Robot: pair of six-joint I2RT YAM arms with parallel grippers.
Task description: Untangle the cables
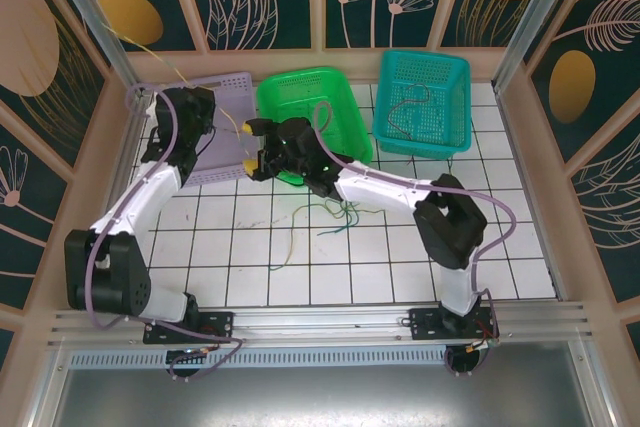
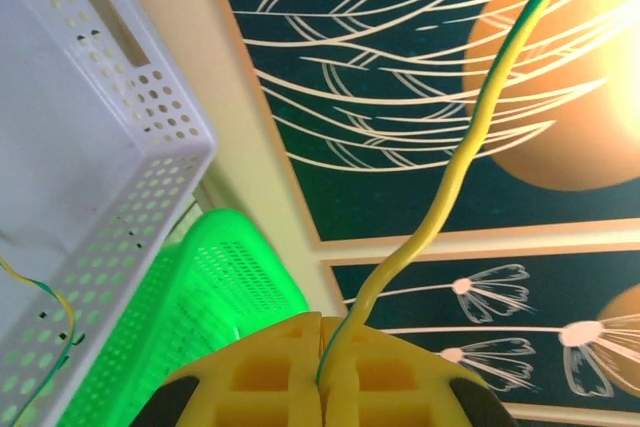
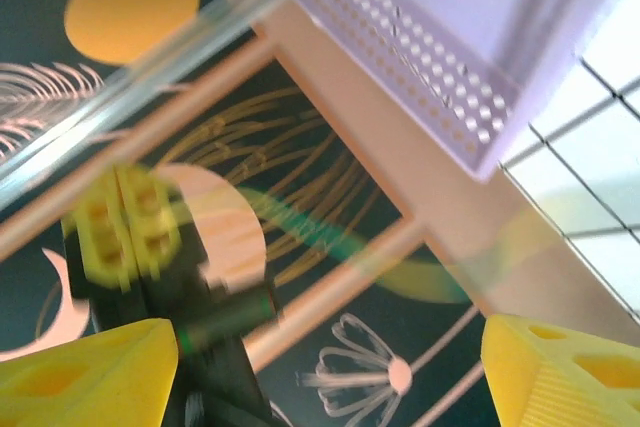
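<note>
My left gripper (image 1: 200,97) hangs over the purple basket (image 1: 228,127), shut on a yellow-green cable (image 2: 470,137) that rises from between its yellow fingers (image 2: 290,372) toward the back wall. My right gripper (image 1: 247,147) is just right of it at the purple basket's edge, open, jaws wide with the cable loose between them. In the right wrist view the right gripper (image 3: 330,377) faces a blurred yellow-green cable (image 3: 340,237) streaking past ahead of it. A loose tangle of thin cables (image 1: 330,215) lies mid-table. One cable (image 1: 322,117) rests in the teal basket (image 1: 425,97).
Three baskets line the back of the white tiled table (image 1: 400,247). The patterned back wall (image 2: 420,67) stands just behind them, with wooden side walls and metal posts left and right. The right arm (image 1: 380,187) stretches across the table's centre above the tangle.
</note>
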